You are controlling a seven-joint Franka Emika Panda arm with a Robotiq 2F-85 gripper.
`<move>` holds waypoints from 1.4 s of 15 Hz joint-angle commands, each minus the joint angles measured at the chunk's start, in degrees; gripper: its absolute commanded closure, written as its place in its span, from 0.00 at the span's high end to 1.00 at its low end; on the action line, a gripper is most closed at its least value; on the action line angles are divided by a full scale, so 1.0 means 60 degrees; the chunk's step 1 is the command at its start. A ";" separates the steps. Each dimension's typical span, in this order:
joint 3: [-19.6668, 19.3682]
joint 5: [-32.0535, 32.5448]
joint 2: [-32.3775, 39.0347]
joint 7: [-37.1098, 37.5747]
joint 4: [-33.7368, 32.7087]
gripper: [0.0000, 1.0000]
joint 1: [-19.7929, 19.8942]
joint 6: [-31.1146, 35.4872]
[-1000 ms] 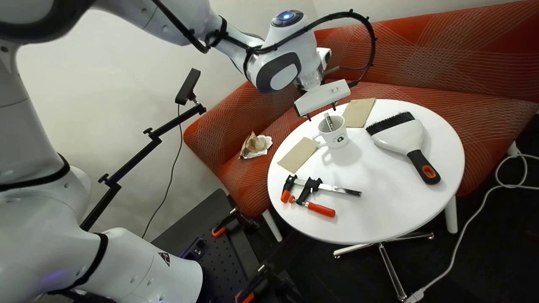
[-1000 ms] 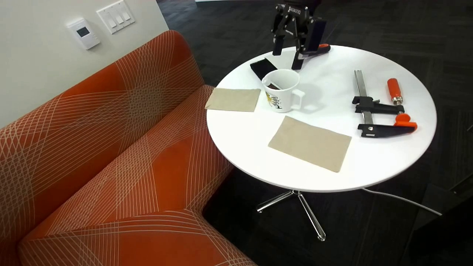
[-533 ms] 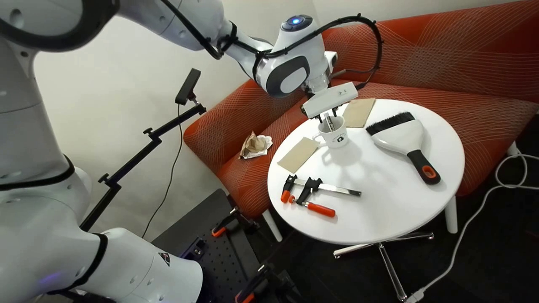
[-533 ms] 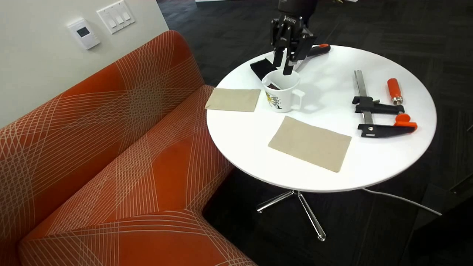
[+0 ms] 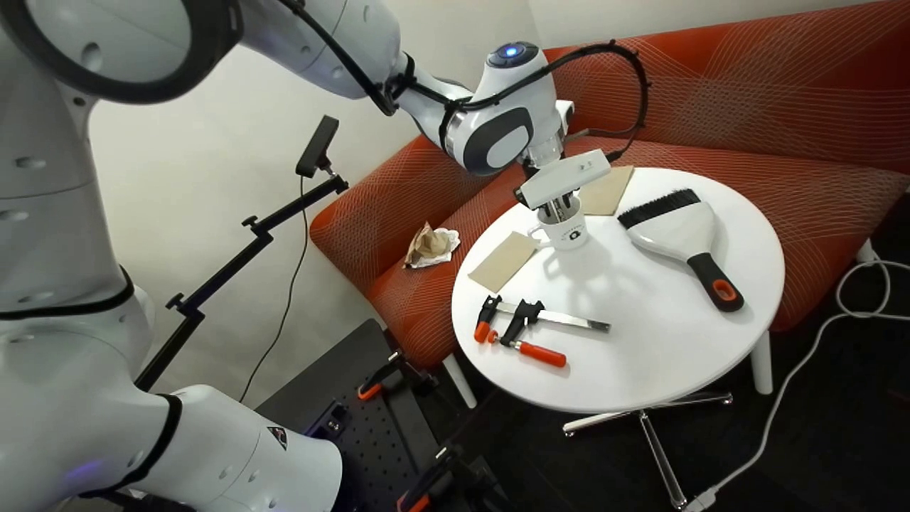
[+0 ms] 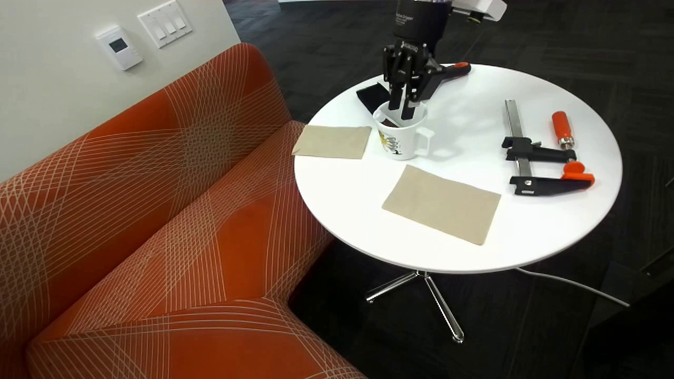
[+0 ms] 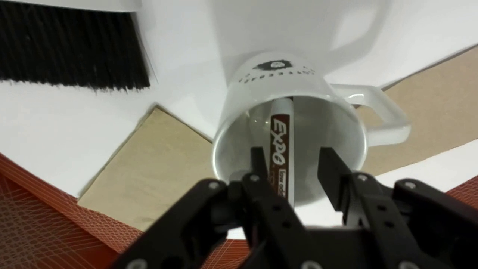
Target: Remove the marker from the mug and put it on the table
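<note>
The white mug (image 5: 569, 235) stands upright on the round white table (image 5: 640, 363), its handle on the right in the wrist view (image 7: 388, 119). Inside it leans the marker (image 7: 281, 145), white with a dark red label. My gripper (image 7: 292, 157) reaches down over the mug's mouth with its fingertips at or just inside the rim. Its jaws stand apart, one on each side of the marker. The marker is closer to the left finger in the wrist view, and a gap shows on its right. The marker's lower end inside the mug is hard to see in the exterior views.
Two beige napkins (image 6: 442, 204) lie close to the mug. A clamp with orange handles (image 5: 530, 323) and a white brush with black bristles (image 5: 682, 231) also lie on the table. The red-orange sofa (image 5: 711, 99) stands along the table's far side.
The gripper has come down toward the mug, from above its rim to its mouth. Its fingers have drawn closer together around the marker. Mug and marker have not visibly moved.
</note>
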State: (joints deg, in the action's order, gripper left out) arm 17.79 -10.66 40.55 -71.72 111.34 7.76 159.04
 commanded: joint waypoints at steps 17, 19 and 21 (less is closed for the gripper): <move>0.0197 0.0557 -0.0618 0.1304 0.0305 0.05 -0.0113 -0.0069; 0.0236 0.0560 -0.1243 0.1640 0.0767 0.05 -0.0180 0.0101; 0.0234 0.0561 -0.1981 0.1931 0.1274 0.05 -0.0270 0.0228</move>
State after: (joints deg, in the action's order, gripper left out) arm 19.17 -8.00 36.92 -63.91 112.10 6.70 159.06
